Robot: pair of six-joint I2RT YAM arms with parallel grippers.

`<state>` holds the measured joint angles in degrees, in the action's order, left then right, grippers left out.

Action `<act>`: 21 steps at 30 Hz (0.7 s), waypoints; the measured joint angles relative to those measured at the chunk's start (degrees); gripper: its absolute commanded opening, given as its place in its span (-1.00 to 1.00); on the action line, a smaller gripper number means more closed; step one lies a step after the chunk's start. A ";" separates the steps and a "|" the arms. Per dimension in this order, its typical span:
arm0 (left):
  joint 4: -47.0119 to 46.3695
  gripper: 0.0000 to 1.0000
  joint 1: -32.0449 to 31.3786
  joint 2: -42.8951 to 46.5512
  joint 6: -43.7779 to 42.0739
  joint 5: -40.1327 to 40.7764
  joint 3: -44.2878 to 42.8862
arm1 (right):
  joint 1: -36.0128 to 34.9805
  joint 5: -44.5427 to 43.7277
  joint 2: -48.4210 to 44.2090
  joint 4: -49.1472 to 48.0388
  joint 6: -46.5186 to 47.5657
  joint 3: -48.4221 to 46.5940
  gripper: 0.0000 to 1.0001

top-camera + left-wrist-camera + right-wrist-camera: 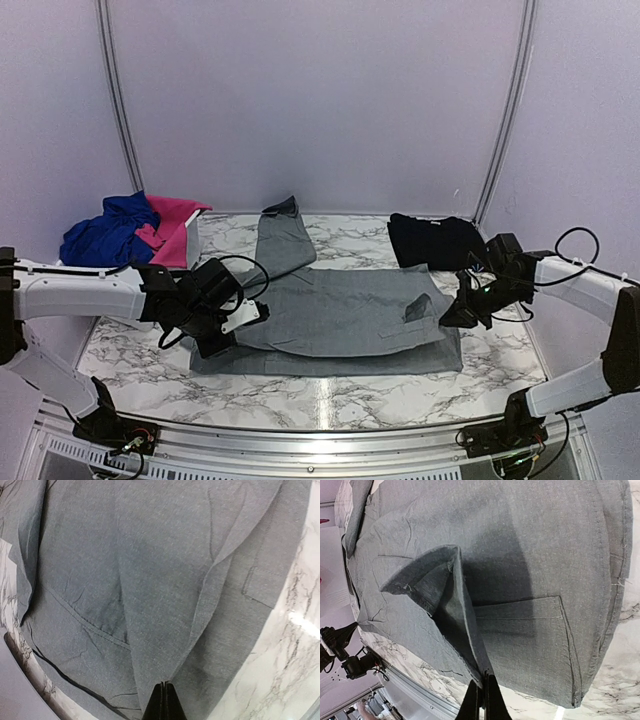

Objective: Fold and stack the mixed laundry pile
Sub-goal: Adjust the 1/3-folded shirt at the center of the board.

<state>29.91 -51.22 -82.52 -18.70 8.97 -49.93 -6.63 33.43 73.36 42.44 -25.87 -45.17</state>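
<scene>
Left gripper [260, 311] and right gripper [448, 317], jaws clenched on opposite ends of the grey shirt [340, 310] on the marble desk [300, 400].

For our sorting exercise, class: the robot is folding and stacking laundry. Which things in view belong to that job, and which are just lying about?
Job: grey shirt; black garment; blue piece; pink piece; left claw and right claw, both shut on the shirt.
Lying about: white basket; marble table.
</scene>
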 measured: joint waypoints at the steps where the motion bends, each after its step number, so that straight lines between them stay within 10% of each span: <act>1: 0.15 -0.84 -0.66 0.52 0.00 -0.31 0.00 | 0.11 -0.09 0.00 0.22 0.31 0.00 -1.00; 12: 2.10 0.38 -4.79 1.84 3.15 -2.54 -0.02 | 0.83 -3.02 1.14 -0.63 3.34 5.75 -1.00; 15: 2.08 0.95 -4.35 3.15 5.51 -0.17 -0.87 | 0.83 -3.93 3.02 -2.08 3.67 6.97 -0.70; 21: -0.33 0.98 0.13 5.68 13.86 3.74 -4.61 | 0.96 -6.36 4.92 -3.04 4.98 6.64 -0.14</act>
<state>29.58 -51.09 -76.84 -4.84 12.71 -54.54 -5.67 27.07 78.28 39.40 -20.88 -38.52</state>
